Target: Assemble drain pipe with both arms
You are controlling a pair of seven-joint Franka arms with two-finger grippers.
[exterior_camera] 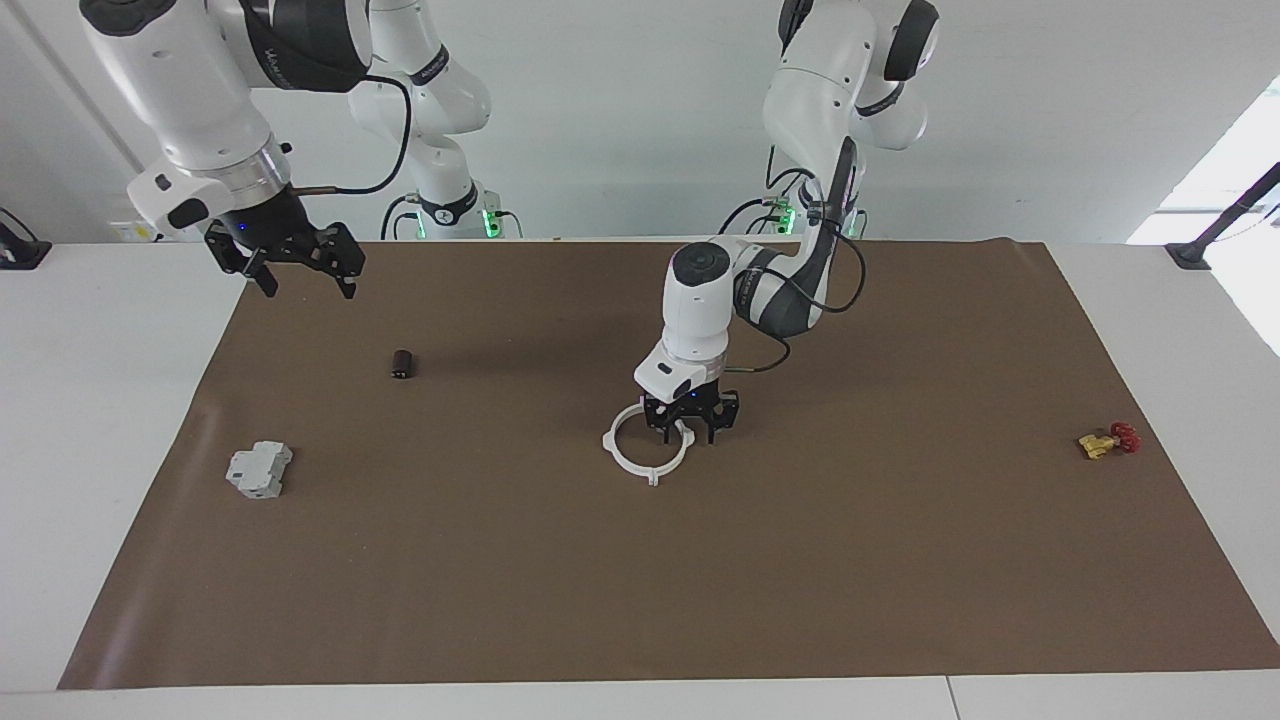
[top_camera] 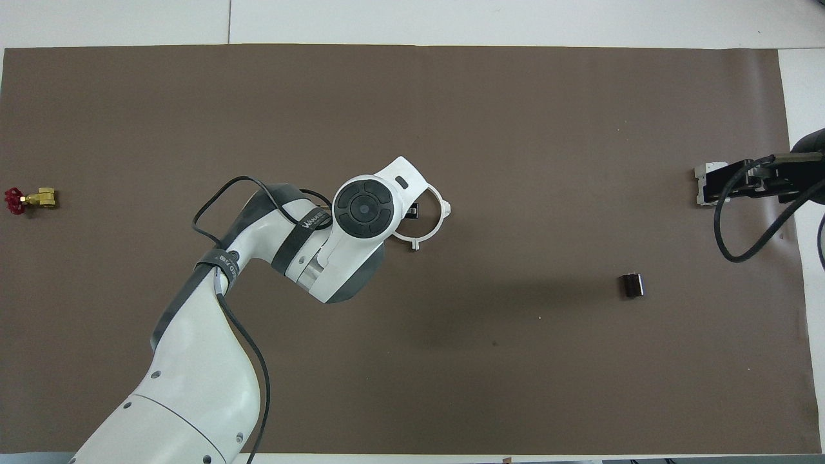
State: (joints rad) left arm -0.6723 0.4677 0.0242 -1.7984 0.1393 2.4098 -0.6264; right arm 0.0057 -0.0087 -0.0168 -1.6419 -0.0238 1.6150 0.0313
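The drain pipe [exterior_camera: 617, 462] lies flat on the brown mat as one closed white ring with small outward tabs. It also shows in the overhead view [top_camera: 443, 219], partly under the left wrist. My left gripper [exterior_camera: 688, 432] is open, pointing down, with its fingers astride the ring's edge toward the left arm's end. In the overhead view only a black bit of this gripper [top_camera: 412, 210] shows. My right gripper [exterior_camera: 300, 272] is open and empty, held high over the mat's edge at the right arm's end, where the arm waits. From overhead it [top_camera: 735, 182] covers part of the grey block.
A small black cylinder [exterior_camera: 402, 364] lies on the brown mat [exterior_camera: 800, 580] toward the right arm's end. A grey boxy block [exterior_camera: 259, 469] lies farther from the robots than it. A red and yellow valve [exterior_camera: 1105, 441] lies at the left arm's end.
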